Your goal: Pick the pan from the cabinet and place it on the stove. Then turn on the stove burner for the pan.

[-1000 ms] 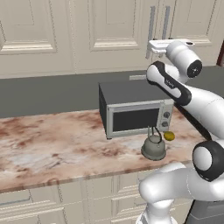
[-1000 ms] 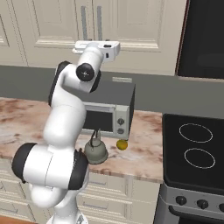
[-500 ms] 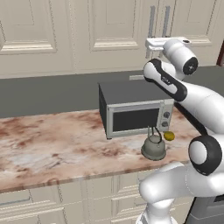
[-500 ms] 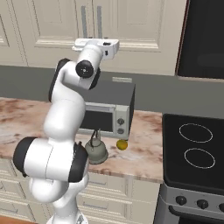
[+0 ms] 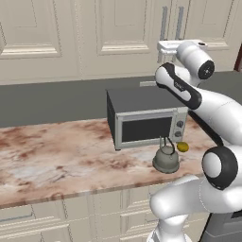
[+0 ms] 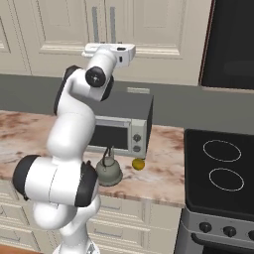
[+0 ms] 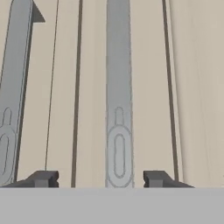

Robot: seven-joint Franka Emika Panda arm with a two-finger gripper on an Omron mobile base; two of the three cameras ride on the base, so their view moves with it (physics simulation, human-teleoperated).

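The cabinet hangs above the counter with both doors closed, so the pan is hidden. My gripper is raised to the doors' silver bar handles. In the hand view the right-hand bar handle runs between my two fingertips, with a gap on each side; the jaws stand open around it. The other handle lies to the left. From the right base view the hand sits just below the handles. The stove, black glass with white rings, lies at the right.
A grey microwave stands on the marble counter under my arm. A grey kettle and a small yellow fruit sit in front of it. Cream drawer units run below the counter.
The hand has edged slightly up and in toward the cabinet doors. The microwave, the kettle and the doors have not moved.
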